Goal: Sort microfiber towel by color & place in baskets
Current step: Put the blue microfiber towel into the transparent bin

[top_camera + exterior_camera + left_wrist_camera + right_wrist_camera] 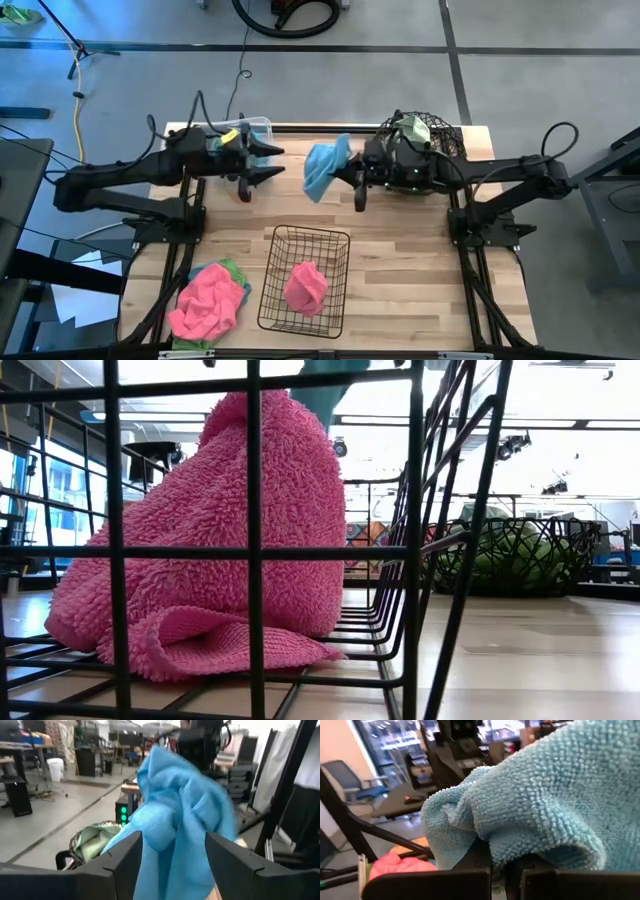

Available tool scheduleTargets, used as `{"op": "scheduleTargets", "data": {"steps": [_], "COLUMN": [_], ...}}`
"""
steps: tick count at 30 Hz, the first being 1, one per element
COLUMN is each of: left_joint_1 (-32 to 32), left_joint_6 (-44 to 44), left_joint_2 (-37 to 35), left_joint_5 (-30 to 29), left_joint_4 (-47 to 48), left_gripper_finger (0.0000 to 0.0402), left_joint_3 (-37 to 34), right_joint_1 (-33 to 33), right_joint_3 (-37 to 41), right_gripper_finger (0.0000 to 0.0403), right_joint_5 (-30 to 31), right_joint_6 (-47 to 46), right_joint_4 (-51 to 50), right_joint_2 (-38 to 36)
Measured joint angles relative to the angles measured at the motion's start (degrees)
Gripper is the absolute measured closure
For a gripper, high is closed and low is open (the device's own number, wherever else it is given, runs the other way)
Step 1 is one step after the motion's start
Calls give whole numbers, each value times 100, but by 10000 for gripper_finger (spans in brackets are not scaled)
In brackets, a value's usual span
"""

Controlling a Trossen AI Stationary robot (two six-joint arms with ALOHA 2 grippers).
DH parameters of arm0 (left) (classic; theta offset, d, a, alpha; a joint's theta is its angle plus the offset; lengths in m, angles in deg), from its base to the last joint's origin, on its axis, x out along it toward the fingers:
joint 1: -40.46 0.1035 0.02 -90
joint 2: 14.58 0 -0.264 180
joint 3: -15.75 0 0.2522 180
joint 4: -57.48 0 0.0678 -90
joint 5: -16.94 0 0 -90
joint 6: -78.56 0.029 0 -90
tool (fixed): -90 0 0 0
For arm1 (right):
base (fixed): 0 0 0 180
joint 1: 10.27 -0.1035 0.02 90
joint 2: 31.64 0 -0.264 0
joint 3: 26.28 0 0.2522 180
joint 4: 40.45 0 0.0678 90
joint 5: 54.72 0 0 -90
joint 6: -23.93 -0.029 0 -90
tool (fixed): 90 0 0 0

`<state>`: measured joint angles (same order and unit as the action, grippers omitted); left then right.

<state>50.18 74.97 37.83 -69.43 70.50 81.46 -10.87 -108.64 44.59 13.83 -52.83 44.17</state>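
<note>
My right gripper [347, 172] is shut on a light blue towel [324, 168] above the far middle of the table. That towel also fills the right wrist view [555, 795]. My left gripper [272, 163] is open and level, pointing at the blue towel [175, 815] from the left, a short gap away. Behind it stands the clear bin [257, 125]. The round woven basket [432, 133] holds a lime green towel [411, 126]. A pink towel [305, 287] lies in the black wire basket [338, 300]. A pile of pink and green towels [209, 300] sits at the near left. My right gripper [505, 872] pinches a bunched fold of the blue towel [520, 850] between its two fingers, coming level from the table's right. The cloth bulges over and around the fingers, so I cannot count the layers. The towel is lifted clear, its lower end [330, 390] hanging slack.
The black wire basket [410, 510] stands at the near middle, and the pink towel [220, 550] inside it fills the low view. The round basket [510, 555] stands at the far right. Bare wood [410, 270] lies between the wire basket and the right edge.
</note>
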Motion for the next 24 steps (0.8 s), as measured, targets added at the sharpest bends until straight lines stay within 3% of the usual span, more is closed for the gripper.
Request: {"op": "scheduleTargets", "data": {"steps": [13, 24], "left_joint_1": [-47, -51], "left_joint_6": [-175, -429], "left_joint_2": [1078, 1833], "left_joint_5": [747, 1397], "left_joint_4": [-861, -2022], "left_gripper_finger": [167, 166], "left_joint_3": [251, 242], "right_joint_1": [31, 26], "right_joint_3": [0, -2], "right_gripper_finger": [403, 403], "right_joint_5": [-187, -578], "right_joint_6": [265, 366], "right_joint_4": [1165, 1275], "right_joint_2": [350, 347]}}
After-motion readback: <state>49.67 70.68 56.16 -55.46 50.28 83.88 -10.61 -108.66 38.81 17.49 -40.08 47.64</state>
